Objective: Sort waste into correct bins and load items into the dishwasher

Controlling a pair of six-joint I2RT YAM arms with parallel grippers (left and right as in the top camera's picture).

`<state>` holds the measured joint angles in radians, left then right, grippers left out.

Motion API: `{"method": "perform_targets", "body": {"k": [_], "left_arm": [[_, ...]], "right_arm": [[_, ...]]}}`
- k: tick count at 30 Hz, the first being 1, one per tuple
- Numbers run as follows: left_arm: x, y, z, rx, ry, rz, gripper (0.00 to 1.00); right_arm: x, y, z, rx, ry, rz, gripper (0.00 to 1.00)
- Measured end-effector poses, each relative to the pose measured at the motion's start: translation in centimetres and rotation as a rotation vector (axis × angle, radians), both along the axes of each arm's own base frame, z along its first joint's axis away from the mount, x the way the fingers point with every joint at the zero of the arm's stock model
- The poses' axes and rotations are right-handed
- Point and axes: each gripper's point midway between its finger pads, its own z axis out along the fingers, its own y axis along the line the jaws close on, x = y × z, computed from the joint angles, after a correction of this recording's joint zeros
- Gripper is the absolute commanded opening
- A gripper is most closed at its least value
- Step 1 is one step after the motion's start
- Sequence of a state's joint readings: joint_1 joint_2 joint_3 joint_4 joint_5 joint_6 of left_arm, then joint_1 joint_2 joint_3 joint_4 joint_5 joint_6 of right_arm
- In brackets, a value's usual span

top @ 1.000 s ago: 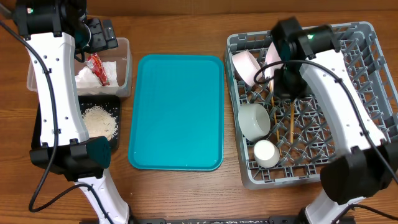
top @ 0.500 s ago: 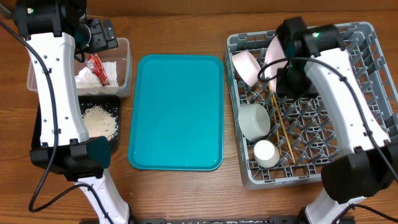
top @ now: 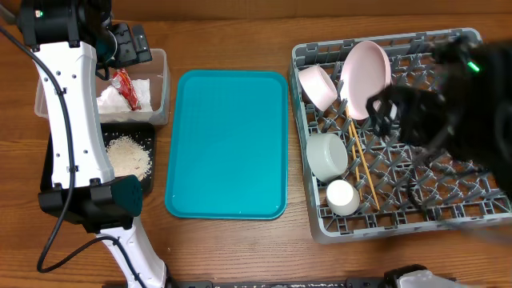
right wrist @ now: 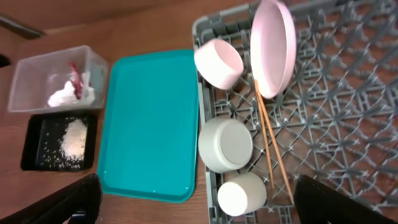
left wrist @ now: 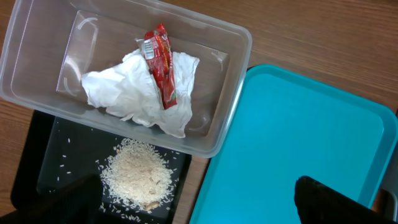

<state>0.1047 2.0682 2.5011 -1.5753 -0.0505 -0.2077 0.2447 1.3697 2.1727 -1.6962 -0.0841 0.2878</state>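
In the grey dishwasher rack (top: pixel 298 56) a pink plate (top: pixel 366 76) leans upright beside a tipped bowl (top: pixel 318 86). A second bowl (top: pixel 327 155), a small cup (top: pixel 342 197) and two chopsticks (top: pixel 362 164) lie on its grid floor. My right gripper (right wrist: pixel 198 183) hangs open high above them, holding nothing; its arm (top: pixel 436 120) is blurred. The red-and-white wrapper (left wrist: pixel 160 65) rests on the napkin (left wrist: pixel 134 93) inside the clear tub (left wrist: pixel 230 81). Rice (left wrist: pixel 137 177) is piled in the black tray (left wrist: pixel 37 155). My left gripper (left wrist: pixel 193 193) is open above the tub.
A large teal tray (top: pixel 228 144) lies on the wooden table between the bins and the rack, with nothing on it. The left arm's white links (top: pixel 76 120) cross over the black tray's left side.
My right gripper opened and let go of a chopstick, which now lies slanted on the rack floor. The right arm has pulled up and to the right. The left arm is still.
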Motion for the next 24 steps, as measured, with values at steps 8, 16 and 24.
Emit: {"method": "perform_targets", "body": {"k": [8, 16, 24], "left_arm": [[0.0, 0.0, 0.0, 0.0, 0.0, 0.0, 1.0], [0.0, 0.1, 0.0, 0.003, 0.0, 0.001, 1.0], [0.0, 0.1, 0.0, 0.006, 0.001, 0.003, 1.0]], "right_arm": [[-4.9, -3.4, 2.9, -0.066, -0.181, -0.068, 1.0], [-2.2, -5.9, 2.7, -0.096, -0.581, -0.146, 1.0], [0.6, -5.2, -9.5, -0.069, -0.845, -0.07, 1.0]]}}
